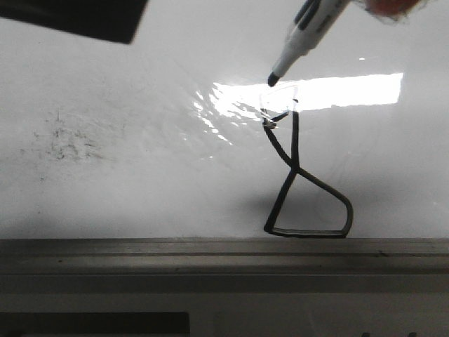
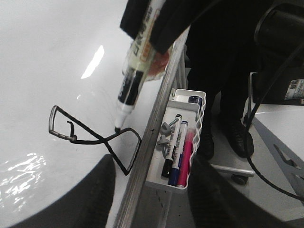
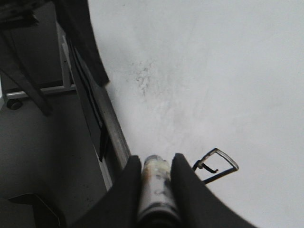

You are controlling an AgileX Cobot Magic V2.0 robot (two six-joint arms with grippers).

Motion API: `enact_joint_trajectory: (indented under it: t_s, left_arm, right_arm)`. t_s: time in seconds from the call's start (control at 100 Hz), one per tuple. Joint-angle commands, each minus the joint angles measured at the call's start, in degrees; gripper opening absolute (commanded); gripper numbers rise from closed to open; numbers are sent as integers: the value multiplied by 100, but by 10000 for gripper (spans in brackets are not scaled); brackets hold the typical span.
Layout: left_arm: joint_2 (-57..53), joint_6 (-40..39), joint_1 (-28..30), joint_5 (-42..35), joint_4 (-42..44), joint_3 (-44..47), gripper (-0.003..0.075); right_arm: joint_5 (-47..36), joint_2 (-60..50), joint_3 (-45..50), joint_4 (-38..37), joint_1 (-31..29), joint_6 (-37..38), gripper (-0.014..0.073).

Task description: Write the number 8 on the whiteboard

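Observation:
The number 8 (image 1: 302, 182) is drawn in black on the whiteboard (image 1: 140, 182). Its wide lower loop sits just above the grey ledge (image 1: 210, 254), and its narrow upper loop lies in the glare. My right gripper (image 3: 154, 164) is shut on a black-tipped marker (image 1: 302, 42). The marker tip hangs just above the upper loop in the front view and looks lifted off the board. In the left wrist view the marker (image 2: 130, 85) stands over the number 8 (image 2: 95, 137). My left gripper (image 2: 152, 190) is open and holds nothing, beside the ledge.
A white wire tray (image 2: 197, 102) hangs on the board's edge, with black, blue and pink markers (image 2: 178, 152) and grey clips in it. Faint black specks (image 1: 66, 144) mark the board's left part. A dark arm part (image 1: 77, 17) fills the top left corner.

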Motion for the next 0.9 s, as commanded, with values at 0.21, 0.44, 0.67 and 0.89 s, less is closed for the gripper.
enact_joint_trajectory:
  t_s: [0.21, 0.44, 0.67, 0.89]
  left_arm:
    - [390, 186, -128, -515, -202, -318, 321]
    - [483, 186, -128, -563, -214, -330, 321]
    - [635, 186, -128, -539, -335, -330, 321]
    - [887, 186, -128, -416, -345, -330, 321]
  right_arm:
    - [-435, 384, -162, 900, 6, -1297, -71]
    - [-446, 499, -162, 1509, 6, -2387, -71]
    - [-446, 670, -162, 1921, 6, -2848, -71]
    - [-446, 683, -162, 1967, 6, -2848, -71]
